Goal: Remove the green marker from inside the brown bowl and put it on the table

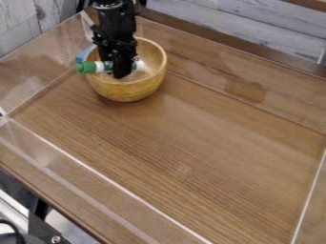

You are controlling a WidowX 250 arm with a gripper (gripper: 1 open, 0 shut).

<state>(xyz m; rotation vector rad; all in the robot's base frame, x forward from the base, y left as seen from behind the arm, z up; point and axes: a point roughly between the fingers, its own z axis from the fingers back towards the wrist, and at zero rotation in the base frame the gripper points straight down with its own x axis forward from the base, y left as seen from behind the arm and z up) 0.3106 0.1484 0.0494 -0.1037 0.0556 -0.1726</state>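
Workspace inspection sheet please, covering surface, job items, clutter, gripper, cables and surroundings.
Surface: brown wood-grain table with a clear plastic rim.
Job's things: brown bowl stands far left; green marker lies inside it, its green end over the left rim.
Clutter: a blue object behind the bowl's left side.
Grippers: gripper points down into the bowl, shut on the marker.
Cables: nothing seen for certain.
Surroundings: pale wooden planks behind the table; dark frame parts at the lower left corner.
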